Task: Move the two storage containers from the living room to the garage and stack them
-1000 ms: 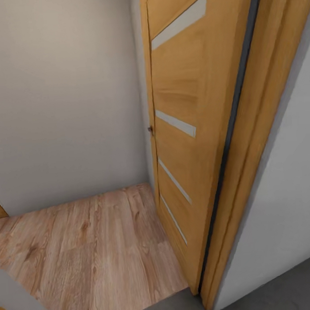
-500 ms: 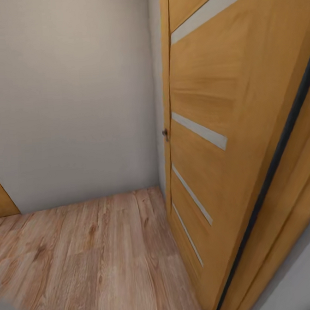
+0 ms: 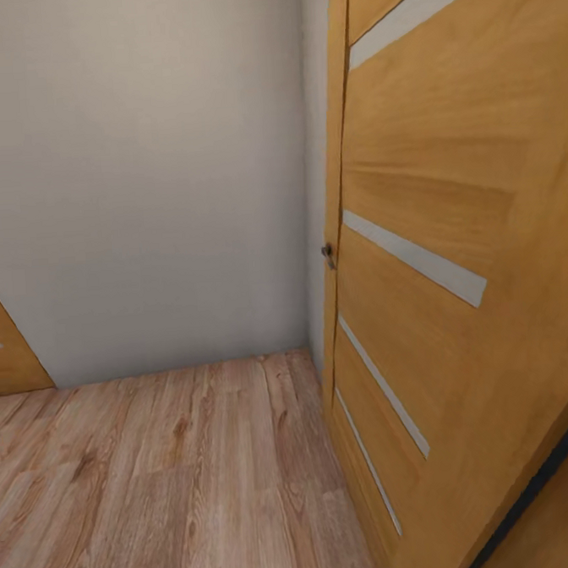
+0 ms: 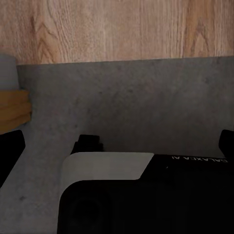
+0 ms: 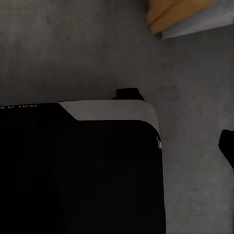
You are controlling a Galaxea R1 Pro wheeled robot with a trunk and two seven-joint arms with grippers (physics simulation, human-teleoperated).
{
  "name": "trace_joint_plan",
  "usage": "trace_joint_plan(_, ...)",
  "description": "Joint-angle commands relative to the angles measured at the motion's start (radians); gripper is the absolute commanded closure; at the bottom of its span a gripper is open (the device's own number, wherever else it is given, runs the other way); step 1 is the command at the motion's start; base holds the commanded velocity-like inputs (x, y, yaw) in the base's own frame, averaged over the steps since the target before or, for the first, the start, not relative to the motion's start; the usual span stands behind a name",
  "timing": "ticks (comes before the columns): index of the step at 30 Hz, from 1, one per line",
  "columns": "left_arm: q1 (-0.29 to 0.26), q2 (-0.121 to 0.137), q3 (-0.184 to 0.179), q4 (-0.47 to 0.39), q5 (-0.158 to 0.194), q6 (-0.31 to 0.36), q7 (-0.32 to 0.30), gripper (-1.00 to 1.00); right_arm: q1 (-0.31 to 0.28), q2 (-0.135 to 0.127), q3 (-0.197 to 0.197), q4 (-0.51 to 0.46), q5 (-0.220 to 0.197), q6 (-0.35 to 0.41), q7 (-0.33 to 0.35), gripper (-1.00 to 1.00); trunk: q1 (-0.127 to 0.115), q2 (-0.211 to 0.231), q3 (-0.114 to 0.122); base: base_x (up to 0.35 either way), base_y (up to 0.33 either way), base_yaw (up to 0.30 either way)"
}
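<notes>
The two storage containers are out of view. The head view looks through a doorway at a light wood-plank floor and a plain white wall. In the left wrist view, my left gripper hangs over the dark grey floor. Its two black fingers sit far apart with nothing between them, so it is open. My right gripper also hangs over grey floor. One black finger stands at the frame's edge and the gripper holds nothing.
An open light-wood door with pale glass strips and a small knob stands close on the right. Another wood door is at the far left. My black-and-white base sits below both wrists. A door frame corner is near the right arm.
The camera has moved forward and turned. The door looms larger on the right, the grey floor and most of the door frame have left the head view, and another door has come in at far left.
</notes>
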Motion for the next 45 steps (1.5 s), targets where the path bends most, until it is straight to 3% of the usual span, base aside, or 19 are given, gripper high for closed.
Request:
trace_joint_plan(1, -0.001, 0.000, 0.000, 0.002, 0.011, -0.003, -0.002, -1.00, -0.001, 0.001, 0.008, 0.003, -0.008, -0.005, -0.001, -1.00, 0.000, -0.001, -0.001, 0.080, 0.000, 0.267)
trace_joint_plan(19, -0.001, 0.000, 0.000, 0.002, 0.013, -0.004, -0.002, -1.00, -0.001, 0.000, 0.007, 0.003, -0.008, -0.005, -0.001, -1.00, 0.000, -0.001, -0.001, 0.005, 0.000, 0.262)
trace_joint_plan(45, -0.001, 0.000, 0.000, 0.002, 0.011, -0.004, -0.002, -1.00, -0.001, 0.001, 0.008, 0.003, -0.008, -0.005, -0.001, -1.00, 0.000, -0.001, -0.001, 0.202, 0.000, 0.015)
